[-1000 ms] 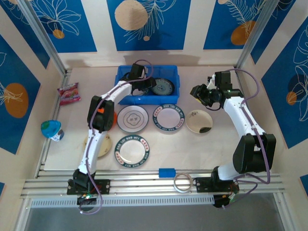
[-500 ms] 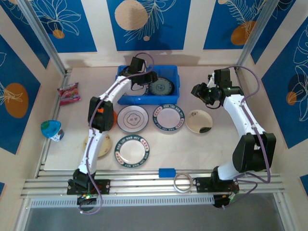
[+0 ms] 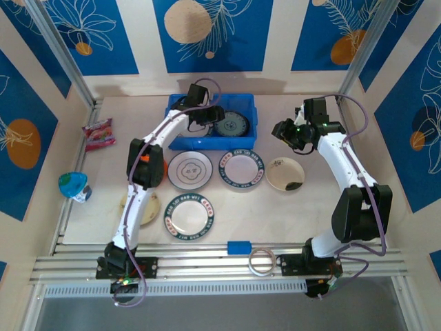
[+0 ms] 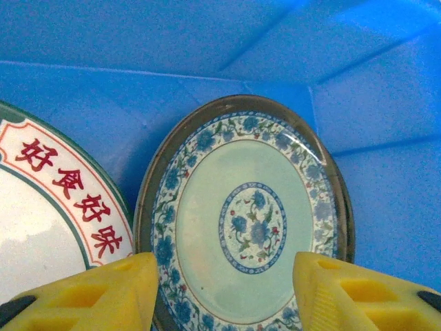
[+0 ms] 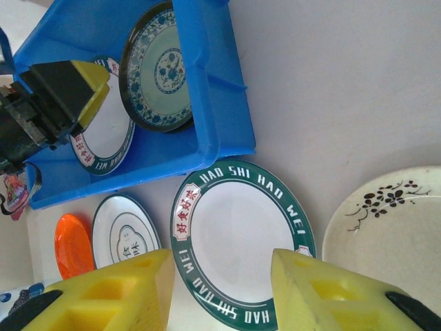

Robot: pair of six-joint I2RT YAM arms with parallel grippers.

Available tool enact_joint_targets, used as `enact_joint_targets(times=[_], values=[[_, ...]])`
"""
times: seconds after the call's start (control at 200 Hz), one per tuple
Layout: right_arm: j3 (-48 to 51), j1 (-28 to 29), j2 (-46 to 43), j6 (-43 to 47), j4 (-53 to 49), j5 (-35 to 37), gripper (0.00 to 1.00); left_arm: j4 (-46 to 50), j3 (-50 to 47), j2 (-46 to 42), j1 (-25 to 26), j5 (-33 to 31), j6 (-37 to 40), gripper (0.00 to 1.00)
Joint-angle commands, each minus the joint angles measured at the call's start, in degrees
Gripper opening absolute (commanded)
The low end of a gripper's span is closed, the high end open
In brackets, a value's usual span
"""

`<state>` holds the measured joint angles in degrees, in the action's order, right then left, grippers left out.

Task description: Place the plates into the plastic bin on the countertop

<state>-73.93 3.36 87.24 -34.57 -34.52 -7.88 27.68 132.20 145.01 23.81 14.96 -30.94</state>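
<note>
**Item 1: plastic bin** [image 3: 234,143]. You have the blue tub at the far middle of the countertop [image 3: 310,207]. Two plates lie tilted inside it. The teal patterned plate [image 4: 248,221] is on the right and the red-character plate [image 4: 41,221], white with a green rim, is on the left. Their edges are close, but you cannot tell whether they touch.

**Item 2: left gripper** [image 4: 224,296]. It hangs over the bin, above both plates. Its yellow fingers [image 4: 89,293] are parted and released, grasping nothing.

**Item 3: right gripper** [image 5: 220,289]. It is raised just right of the bin, with its jaws apart and empty.

**Item 4: plates on the countertop.**
- In front of the bin, left to right: the orange plate [image 3: 162,169], partly behind your left arm; the line-drawing plate [image 3: 190,169]; the green-lettered plate [image 3: 242,167]; and the cream sprig plate [image 3: 285,174].
- Nearer you: a second green-lettered plate [image 3: 189,214], and a cream plate [image 3: 146,210] half hidden by the arm.

**Item 5: sundries.**
- The pink snack packet [image 3: 98,133] is far left.
- The blue block [image 3: 239,246] and tape ring [image 3: 262,261] are on the near rail.
</note>
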Motion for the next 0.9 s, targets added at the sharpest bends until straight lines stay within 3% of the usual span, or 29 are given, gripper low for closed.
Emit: enact_joint_targets(times=[0.0, 0.5, 0.695, 0.895], values=[[-0.6, -0.7, 0.0, 1.0, -0.7, -1.8, 0.42, -3.4, -1.7, 1.3, 0.5, 1.9, 0.2, 0.55], [0.9, -2.4, -0.3, 0.6, 0.2, -2.4, 0.41, -8.1, -3.6, 2.2, 0.6, 4.4, -2.4, 0.52], [4.3, -5.4, -1.6, -0.9, 2.7, -3.5, 0.4, -9.9, -2.2, -0.9, 0.6, 4.4, -2.3, 0.56], [9.6, -7.4, -4.6, -1.0, -0.3, 1.7, 0.4, -6.7, 2.7, -4.7, 0.7, 4.9, 0.0, 0.62]])
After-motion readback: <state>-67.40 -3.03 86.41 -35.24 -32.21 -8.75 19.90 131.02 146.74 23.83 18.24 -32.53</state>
